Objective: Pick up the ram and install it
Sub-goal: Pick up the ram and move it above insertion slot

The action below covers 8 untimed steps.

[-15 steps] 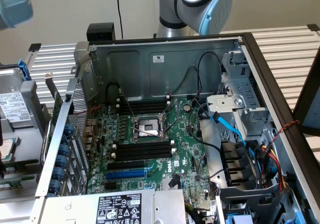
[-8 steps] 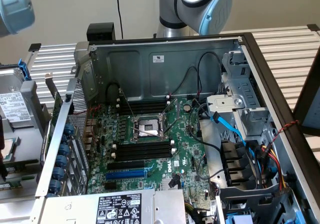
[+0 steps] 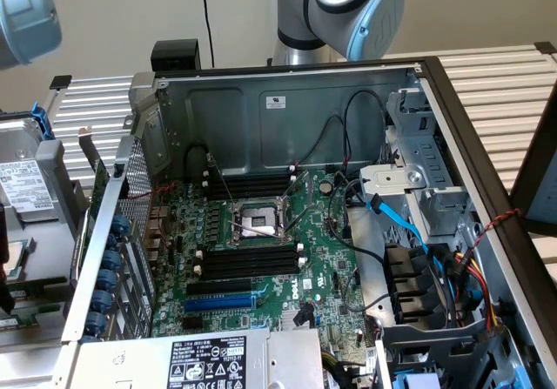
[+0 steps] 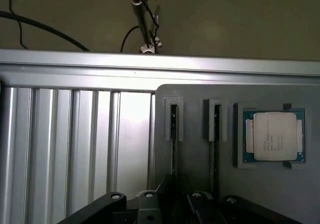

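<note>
In the wrist view we see the ram (image 4: 173,124) standing on edge in a grey tray (image 4: 195,96) near the slatted bench's (image 4: 75,144) edge. A second stick (image 4: 215,124) stands just beside it, then a processor (image 4: 273,136). The claw (image 4: 172,201) hangs nearest the ram; we cannot tell whether it is apart or together. In the exterior view, black memory slots (image 3: 248,263) flank the open case's (image 3: 261,110) processor socket (image 3: 258,219).

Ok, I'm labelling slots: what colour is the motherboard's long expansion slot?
The expansion slot is blue; exterior view.
</note>
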Available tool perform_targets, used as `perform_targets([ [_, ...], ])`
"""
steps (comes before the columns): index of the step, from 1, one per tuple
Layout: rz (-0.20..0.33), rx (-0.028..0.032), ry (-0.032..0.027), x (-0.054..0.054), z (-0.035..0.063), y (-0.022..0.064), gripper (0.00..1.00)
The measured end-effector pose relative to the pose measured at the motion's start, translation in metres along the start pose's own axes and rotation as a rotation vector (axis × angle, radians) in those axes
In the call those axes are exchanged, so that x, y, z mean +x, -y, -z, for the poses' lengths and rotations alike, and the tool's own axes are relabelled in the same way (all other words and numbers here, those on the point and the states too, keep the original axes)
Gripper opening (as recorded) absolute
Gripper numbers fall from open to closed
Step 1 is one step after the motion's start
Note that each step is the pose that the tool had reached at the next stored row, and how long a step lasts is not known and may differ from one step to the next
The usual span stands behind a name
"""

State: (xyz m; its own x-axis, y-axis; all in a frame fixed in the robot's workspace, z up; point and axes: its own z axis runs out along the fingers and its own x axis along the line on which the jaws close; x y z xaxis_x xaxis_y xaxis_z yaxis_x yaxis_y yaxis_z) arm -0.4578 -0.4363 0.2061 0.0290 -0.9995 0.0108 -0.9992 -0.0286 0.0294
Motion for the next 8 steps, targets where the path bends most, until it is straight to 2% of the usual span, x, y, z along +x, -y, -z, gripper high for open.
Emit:
perform_targets([
  [3, 0.0, -0.0002, -0.0001, 0.0, 0.0002, 0.0, 0.2],
  [6, 0.0, -0.0002, -0.0006, 0.0, 0.0123, -0.0005, 0.2],
  [8, 0.0, -0.0001, -0.0006, 0.0, 0.0154, -0.0006, 0.2],
])
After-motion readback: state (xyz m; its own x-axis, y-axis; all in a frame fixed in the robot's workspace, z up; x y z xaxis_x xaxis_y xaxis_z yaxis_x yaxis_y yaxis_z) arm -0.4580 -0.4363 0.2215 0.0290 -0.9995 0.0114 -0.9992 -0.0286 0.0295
